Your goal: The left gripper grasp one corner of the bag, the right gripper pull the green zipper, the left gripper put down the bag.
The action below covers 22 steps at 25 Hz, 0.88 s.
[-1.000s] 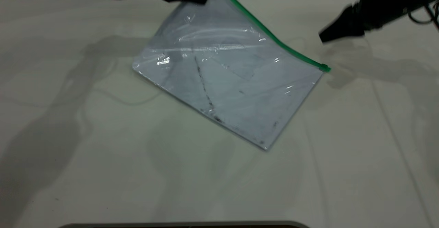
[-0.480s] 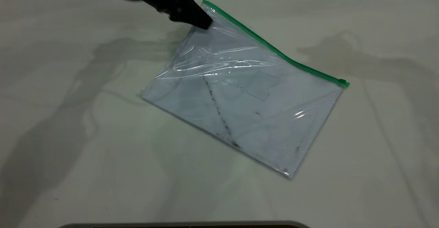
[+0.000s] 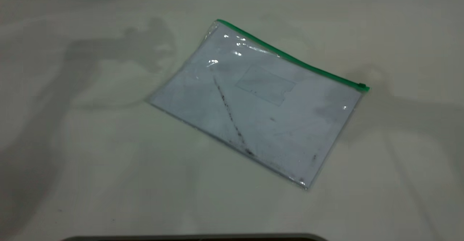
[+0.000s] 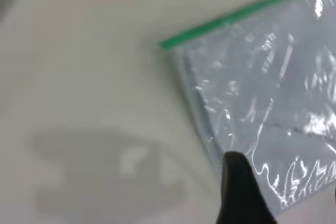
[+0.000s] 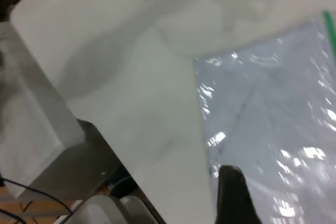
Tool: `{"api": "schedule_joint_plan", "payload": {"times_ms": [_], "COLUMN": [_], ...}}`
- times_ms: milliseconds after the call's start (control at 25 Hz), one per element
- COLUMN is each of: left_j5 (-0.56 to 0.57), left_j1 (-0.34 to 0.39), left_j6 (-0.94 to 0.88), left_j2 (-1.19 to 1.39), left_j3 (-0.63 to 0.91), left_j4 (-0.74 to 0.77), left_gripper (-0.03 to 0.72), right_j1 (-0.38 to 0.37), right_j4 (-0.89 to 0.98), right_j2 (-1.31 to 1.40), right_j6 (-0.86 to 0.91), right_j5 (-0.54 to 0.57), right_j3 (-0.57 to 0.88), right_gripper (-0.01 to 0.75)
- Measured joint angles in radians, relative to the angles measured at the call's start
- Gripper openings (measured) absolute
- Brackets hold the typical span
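The bag (image 3: 261,103) lies flat on the pale table, a clear pouch with a whitish sheet inside and a dark diagonal smudge line. The green zipper (image 3: 290,58) runs along its far long edge, with the slider tab (image 3: 361,86) at the right end. Neither gripper shows in the exterior view. In the left wrist view my left gripper (image 4: 286,198) hovers open over the bag's corner (image 4: 252,103), one dark finger (image 4: 237,184) showing, holding nothing. In the right wrist view my right gripper (image 5: 283,203) is above the bag (image 5: 273,119), open and empty, one finger (image 5: 233,195) showing.
The table's edge (image 5: 105,124) shows in the right wrist view, with a grey ledge and cables beyond it. A dark rounded object (image 3: 195,237) lies along the near edge in the exterior view.
The left gripper let go of the bag's raised corner and drew back out of the exterior view. The bag dropped flat on the table. The right arm had left that view earlier.
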Motion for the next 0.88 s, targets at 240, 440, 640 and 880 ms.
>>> {"api": "schedule_joint_plan", "payload": {"times_ms": [240, 440, 640, 880], "left_j5": [0.0, 0.0, 0.0, 0.0], "left_j1": [0.005, 0.005, 0.005, 0.005], "left_j6": [-0.316, -0.512, -0.559, -0.586], "left_j2": [-0.234, -0.434, -0.65, -0.858], "left_j3": [0.0, 0.035, 0.229, 0.645], "left_j4": [0.152, 0.303, 0.348, 0.352], "left_gripper": [0.428, 0.423, 0.423, 0.423], "right_j1": [0.0, 0.0, 0.0, 0.0], "right_j4": [-0.299, -0.509, -0.586, -0.668], "right_j2": [-0.222, -0.464, -0.675, -0.895], "right_j6": [0.361, 0.509, 0.565, 0.68], "right_j5": [0.014, 0.018, 0.018, -0.007], "right_j3": [0.026, 0.21, 0.478, 0.826], "right_gripper": [0.472, 0.469, 0.468, 0.468]}}
